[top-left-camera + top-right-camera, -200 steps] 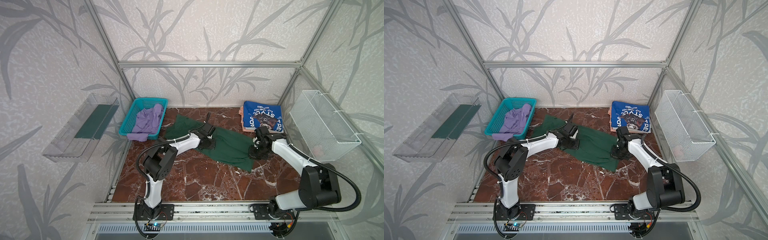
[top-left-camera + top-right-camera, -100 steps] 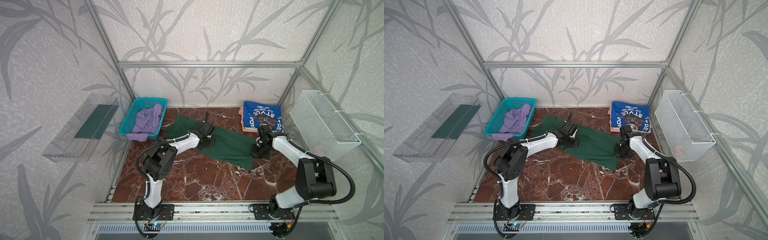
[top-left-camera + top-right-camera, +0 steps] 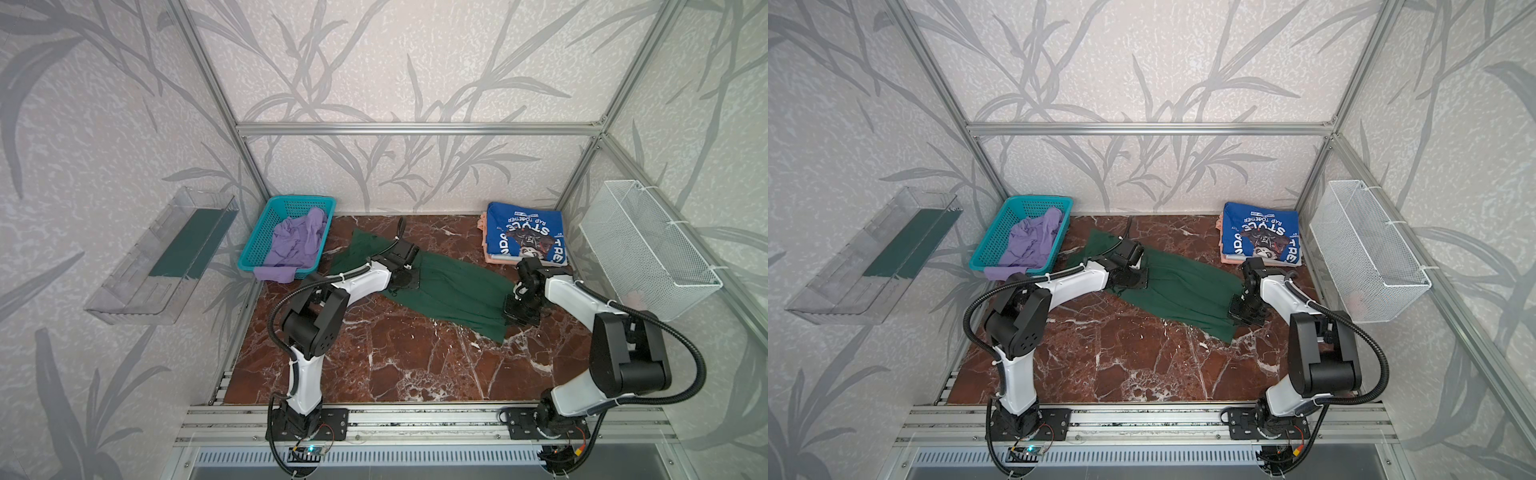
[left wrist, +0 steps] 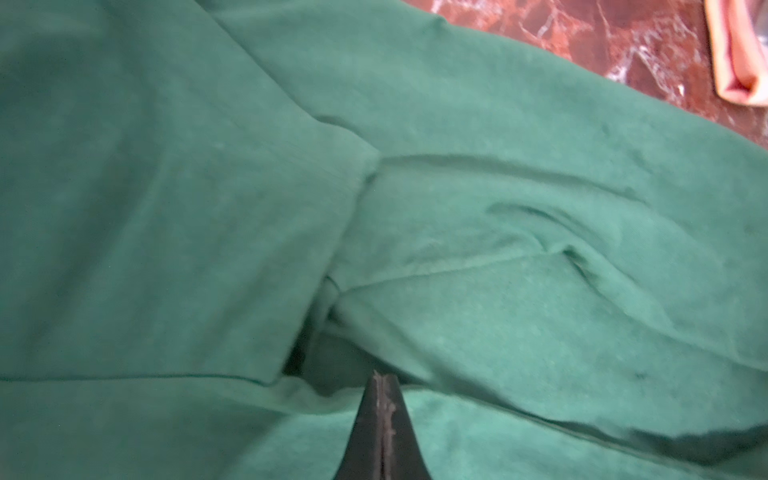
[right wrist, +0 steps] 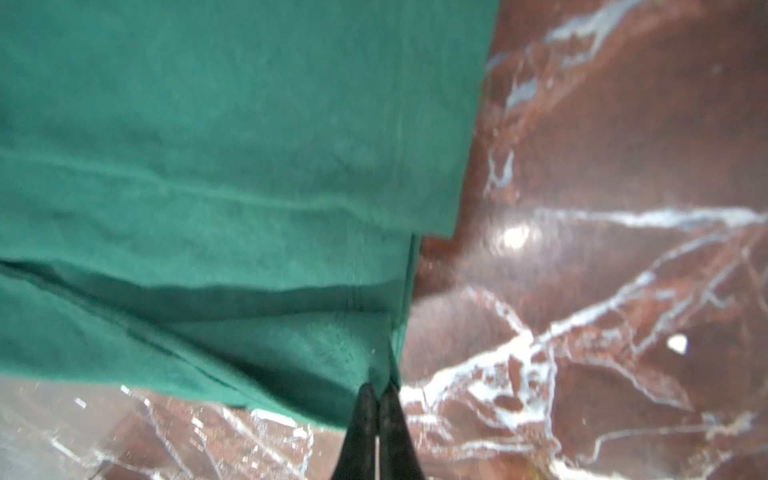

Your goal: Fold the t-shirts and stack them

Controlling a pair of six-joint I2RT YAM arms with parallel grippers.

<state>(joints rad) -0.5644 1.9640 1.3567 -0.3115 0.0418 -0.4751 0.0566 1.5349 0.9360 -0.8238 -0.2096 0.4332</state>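
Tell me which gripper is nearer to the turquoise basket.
Left. The left gripper is at the dark green t-shirt, near its middle, well to the right of the turquoise basket; the right gripper is at the shirt's far end, near the blue t-shirt.

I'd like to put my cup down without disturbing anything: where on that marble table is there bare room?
The widest bare patch is the front of the table, between the green t-shirt and the metal rail. A narrower strip lies at the back, between the turquoise basket and the folded blue t-shirt. Crowded: the middle, where the green t-shirt sprawls.
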